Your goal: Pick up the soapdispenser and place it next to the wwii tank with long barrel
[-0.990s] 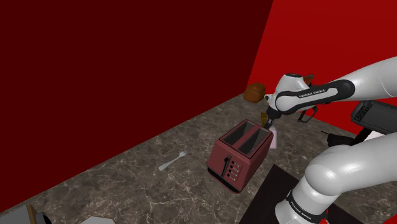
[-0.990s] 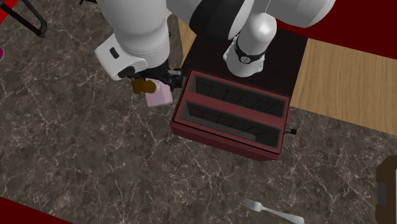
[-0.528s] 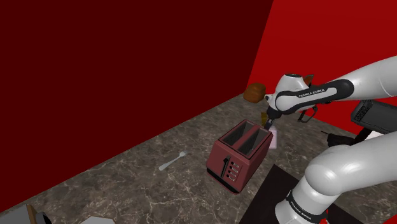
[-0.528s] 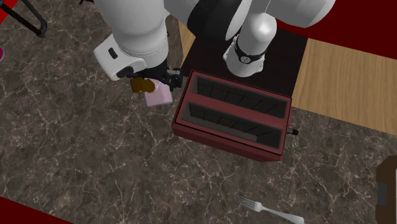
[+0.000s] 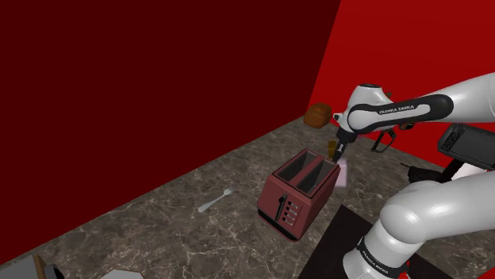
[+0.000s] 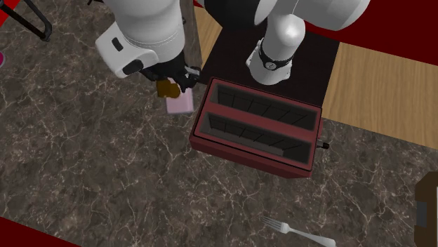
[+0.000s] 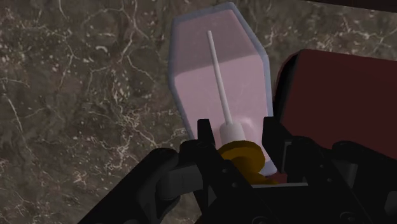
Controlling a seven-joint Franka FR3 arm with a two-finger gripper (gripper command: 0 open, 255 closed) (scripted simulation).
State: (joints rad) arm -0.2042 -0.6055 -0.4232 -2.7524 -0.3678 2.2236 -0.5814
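one pink soap dispenser point(image 5: 342, 173) is upright just beside a red toaster point(image 5: 295, 194) over the desk point(image 5: 174, 214) in the shoulder view. second exterior view: the tool point(image 6: 170, 84) hangs above it. wrist view: black fingers point(image 7: 205, 137) pinch its amber collar point(image 7: 242, 153); we should lift straight, clearing the toaster.

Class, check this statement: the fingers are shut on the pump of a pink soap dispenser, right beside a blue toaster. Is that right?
No. The toaster is dark red, not blue, as the second exterior view shows. The fingers are indeed shut on the pump of the pink soap dispenser right beside it.
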